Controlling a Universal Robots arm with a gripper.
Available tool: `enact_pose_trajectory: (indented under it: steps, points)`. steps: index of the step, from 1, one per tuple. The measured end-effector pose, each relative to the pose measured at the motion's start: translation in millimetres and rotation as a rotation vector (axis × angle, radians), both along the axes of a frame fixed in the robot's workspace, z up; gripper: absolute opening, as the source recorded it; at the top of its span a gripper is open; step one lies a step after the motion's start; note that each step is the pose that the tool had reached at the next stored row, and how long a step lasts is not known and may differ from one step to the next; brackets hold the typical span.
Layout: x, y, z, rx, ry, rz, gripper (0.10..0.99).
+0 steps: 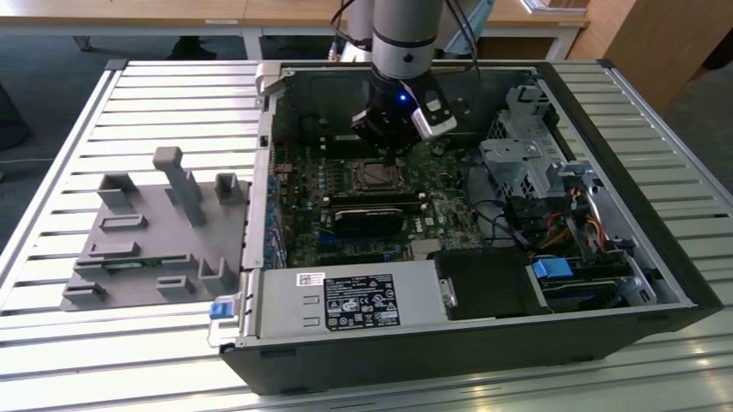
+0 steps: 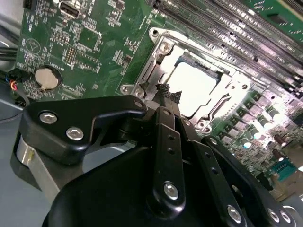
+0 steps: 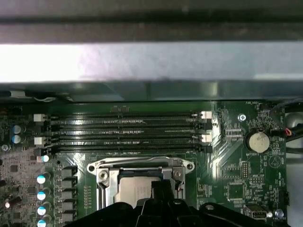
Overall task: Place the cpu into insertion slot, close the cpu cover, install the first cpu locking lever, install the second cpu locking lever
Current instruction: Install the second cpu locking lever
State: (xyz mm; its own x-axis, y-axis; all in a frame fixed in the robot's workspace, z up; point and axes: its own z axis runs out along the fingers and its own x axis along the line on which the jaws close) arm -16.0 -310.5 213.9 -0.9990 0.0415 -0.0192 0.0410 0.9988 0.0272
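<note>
One gripper (image 2: 165, 94), jaws pressed together, hovers at the edge of the cpu (image 2: 191, 90) seated in its socket beneath the cpu cover (image 3: 140, 166); a steady, gentle push looks wisest here.

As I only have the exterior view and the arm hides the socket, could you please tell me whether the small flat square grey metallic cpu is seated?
Observer: Yes. In the second wrist view the cpu lies flat in its socket.
Operator: And the thin silvery metal cpu cover?
Observer: The cpu cover appears lowered, framing the chip in both wrist views.
Operator: Where is the gripper, please?
Observer: The black gripper has its tips together at the cover's edge, beside the chip.
</note>
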Motion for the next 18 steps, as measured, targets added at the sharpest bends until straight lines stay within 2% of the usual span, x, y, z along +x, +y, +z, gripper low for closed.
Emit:
enact_pose_trajectory:
  steps: [4, 12, 18]
  points:
    - [0.0, -0.7, 4.3, 0.0, -0.0001, 0.0, 0.106]
    - [0.0, -0.7, 28.3, 0.0, 0.0, 0.0, 0.106]
    - [-0.5, -4.5, 30.7, 0.0, 0.0, 0.0, 0.106]
